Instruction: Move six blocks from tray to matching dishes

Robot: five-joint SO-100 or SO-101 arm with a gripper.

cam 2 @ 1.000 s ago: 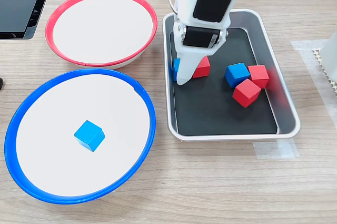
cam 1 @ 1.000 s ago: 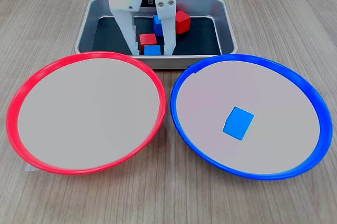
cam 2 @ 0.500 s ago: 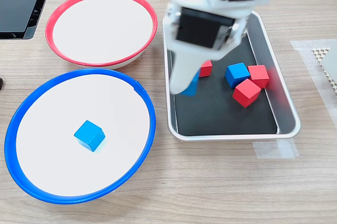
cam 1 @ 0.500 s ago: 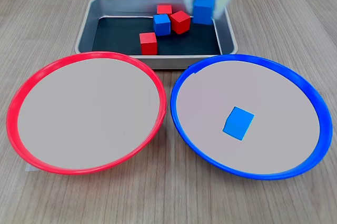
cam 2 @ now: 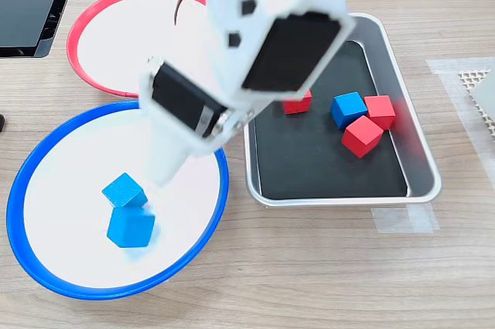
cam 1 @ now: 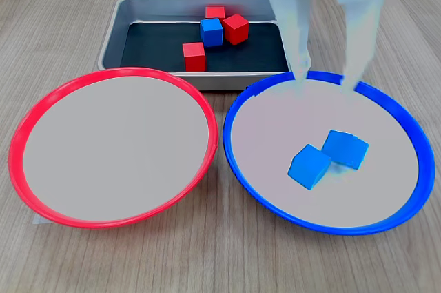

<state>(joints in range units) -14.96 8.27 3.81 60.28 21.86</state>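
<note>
The white gripper (cam 1: 325, 78) hangs over the blue-rimmed round dish (cam 1: 406, 124), fingers spread wide and empty. Two small blue cubes (cam 1: 345, 148) sit touching inside. Best to lift straight up before swinging to the silver metal tray (cam 1: 114, 31), so neither gets nudged.

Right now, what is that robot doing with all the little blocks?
It is sorting blocks by colour. The gripper hangs open over the blue dish, holding nothing. Two blue blocks lie in that dish, one touching the other. The red dish has nothing in it. In the tray there are three red blocks and one blue block.
</note>
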